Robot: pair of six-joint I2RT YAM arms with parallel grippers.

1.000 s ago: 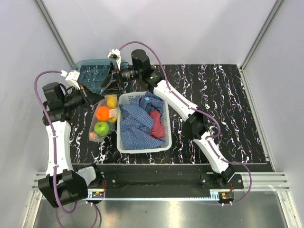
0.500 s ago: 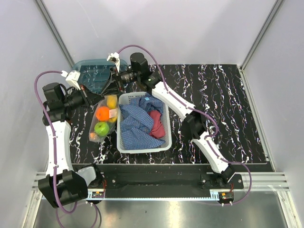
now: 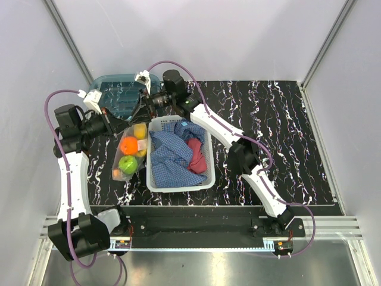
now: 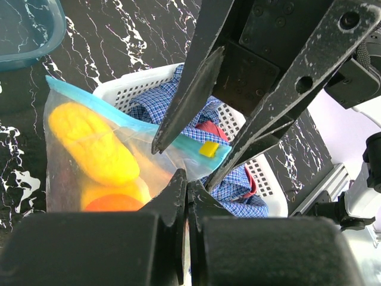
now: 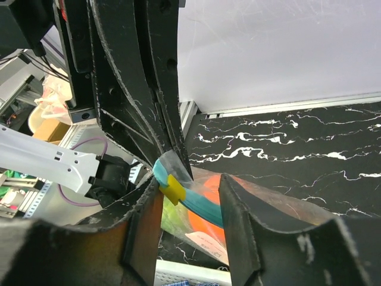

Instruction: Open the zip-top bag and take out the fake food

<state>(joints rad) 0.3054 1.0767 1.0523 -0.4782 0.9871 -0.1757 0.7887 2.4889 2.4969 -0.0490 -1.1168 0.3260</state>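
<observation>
The zip-top bag [image 3: 130,153] lies left of the white basket, its mouth lifted toward the back. It holds the fake food: an orange piece [image 3: 128,144], a yellow piece [image 3: 140,130] and a lime-green piece [image 3: 127,163]. My left gripper [image 3: 119,127] is shut on the bag's clear plastic just below the zip, as the left wrist view [image 4: 187,182] shows. My right gripper [image 5: 189,185] is open, one finger on each side of the teal zip strip [image 5: 205,210] and its yellow slider [image 5: 174,189]. It is not touching them.
A white basket [image 3: 156,182] with a blue checked cloth [image 3: 171,154] and a red cloth [image 3: 197,152] stands right of the bag. A rigid teal bin [image 3: 118,90] sits at the back left, behind both grippers.
My right gripper has moved down onto the bag's mouth. The bag's top is still held by the left gripper.
</observation>
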